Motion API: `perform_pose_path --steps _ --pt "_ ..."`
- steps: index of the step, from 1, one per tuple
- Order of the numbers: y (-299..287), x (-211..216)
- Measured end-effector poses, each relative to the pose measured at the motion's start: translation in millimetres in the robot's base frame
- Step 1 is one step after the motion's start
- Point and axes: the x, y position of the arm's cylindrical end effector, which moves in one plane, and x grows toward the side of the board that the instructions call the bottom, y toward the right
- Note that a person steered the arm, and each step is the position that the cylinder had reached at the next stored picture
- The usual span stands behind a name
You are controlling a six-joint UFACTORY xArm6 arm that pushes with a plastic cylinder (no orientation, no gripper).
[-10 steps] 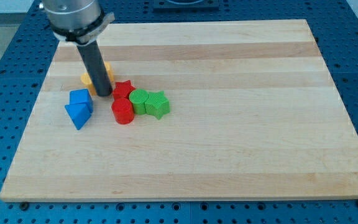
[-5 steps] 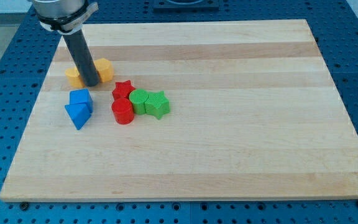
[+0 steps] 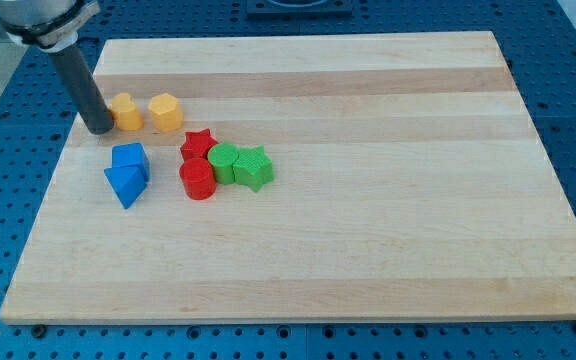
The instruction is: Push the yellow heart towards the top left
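Note:
The yellow heart [image 3: 124, 111] lies near the board's left edge, in the upper left part of the view. A yellow hexagon [image 3: 166, 112] lies just to its right, a small gap apart. My tip [image 3: 99, 130] stands on the board at the heart's lower left, touching or nearly touching its left side. The rod rises from there to the view's top left.
A red star [image 3: 199, 143], a red cylinder [image 3: 197, 180] and two green blocks [image 3: 224, 162] [image 3: 254, 168] form a cluster right of centre-left. Two blue blocks [image 3: 130, 158] [image 3: 124, 185] lie below the heart. The board's left edge [image 3: 65, 150] is close to my tip.
My tip has moved left and slightly up, from between the two yellow blocks to the heart's left side. The heart has shifted a little upward, and the hexagon has stayed put.

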Motion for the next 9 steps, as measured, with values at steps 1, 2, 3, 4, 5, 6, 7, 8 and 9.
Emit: perform_pose_path --steps 1,2,3,4,5,6,7,8,9 --pt "0 14" --pt "26 10" --pt "41 -22" --pt "41 -59" --pt "41 -90" --pt "41 -100" --pt "42 -100" --pt "57 -100" --pt "63 -108"
